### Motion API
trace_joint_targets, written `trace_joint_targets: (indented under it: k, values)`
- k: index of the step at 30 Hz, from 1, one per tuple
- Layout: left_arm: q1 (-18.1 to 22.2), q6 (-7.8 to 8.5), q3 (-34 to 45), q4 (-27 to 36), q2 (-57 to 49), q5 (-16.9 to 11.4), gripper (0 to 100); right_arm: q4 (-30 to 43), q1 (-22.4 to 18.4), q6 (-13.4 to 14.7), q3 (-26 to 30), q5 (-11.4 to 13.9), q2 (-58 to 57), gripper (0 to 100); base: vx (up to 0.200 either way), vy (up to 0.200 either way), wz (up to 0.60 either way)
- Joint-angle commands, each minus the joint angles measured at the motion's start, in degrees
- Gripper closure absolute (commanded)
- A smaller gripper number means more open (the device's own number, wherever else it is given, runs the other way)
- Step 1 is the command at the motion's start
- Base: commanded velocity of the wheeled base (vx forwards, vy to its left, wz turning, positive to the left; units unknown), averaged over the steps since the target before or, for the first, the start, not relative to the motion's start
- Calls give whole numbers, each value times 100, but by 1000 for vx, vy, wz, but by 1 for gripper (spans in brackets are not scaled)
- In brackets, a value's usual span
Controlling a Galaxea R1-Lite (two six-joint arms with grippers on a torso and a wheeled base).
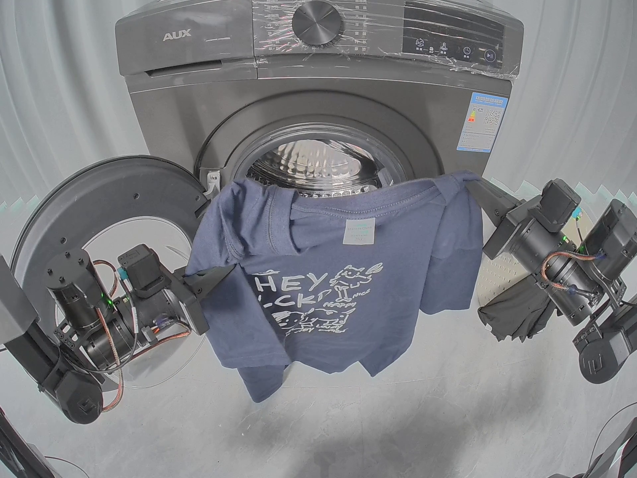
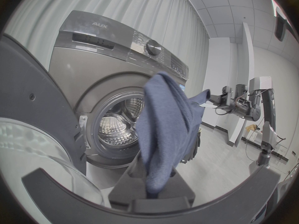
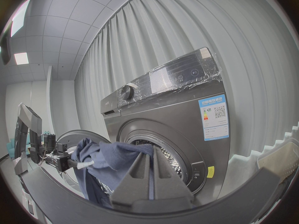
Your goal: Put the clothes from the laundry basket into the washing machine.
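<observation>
left claw pinching the blue tee at its 9 o'clock edge | right claw clamped on the 2 o'clock shoulder | tee hangs spread out, drum mouth at its 12 | soft, light, floppy, so I reckon the shoulders are the spots to hold

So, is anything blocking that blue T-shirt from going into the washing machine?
Nothing visible does. The door is swung open to the left, the drum is open just behind the T-shirt, and the left gripper and right gripper hold it stretched in front.
</observation>
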Motion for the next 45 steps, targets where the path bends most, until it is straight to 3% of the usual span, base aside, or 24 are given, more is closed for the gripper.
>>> trace_joint_targets:
  k: [1, 7, 18, 23, 25, 28, 38, 43, 45]
  values:
    - [140, -41, -214, 1, 247, 36, 100, -6, 7, -1, -4, 2, -122, 100, 0, 0, 0]
    - [430, -68, -504, 1, 344, 71, 100, -15, 15, -9, 5, 19, -140, 100, 0, 0, 0]
    - [386, -50, -513, 1, 379, 80, 100, -15, 130, -9, -21, 10, -263, 100, 0, 0, 0]
    - [325, -138, -583, 10, 344, 361, 100, 3, 235, -18, -21, -16, -307, 100, 0, 0, 0]
    - [237, -340, -829, 1, 344, 519, 100, 12, 218, -36, -4, -25, -298, 100, 0, 0, 0]
    - [228, -446, -1014, 10, 353, 748, 100, 12, 156, -27, -4, -34, -280, 100, 0, 0, 0]
    - [-36, -428, -987, 10, 493, 888, 100, 38, -11, -36, -21, -34, -298, 100, 0, 0, 0]
    - [-308, -481, -1049, 1, 599, 1240, 100, 38, -187, -62, 14, -42, -280, 100, 0, 0, 0]
    - [-308, -481, -1049, 1, 599, 1240, 100, 38, -187, -62, 14, -42, -280, 100, 0, 0, 0]
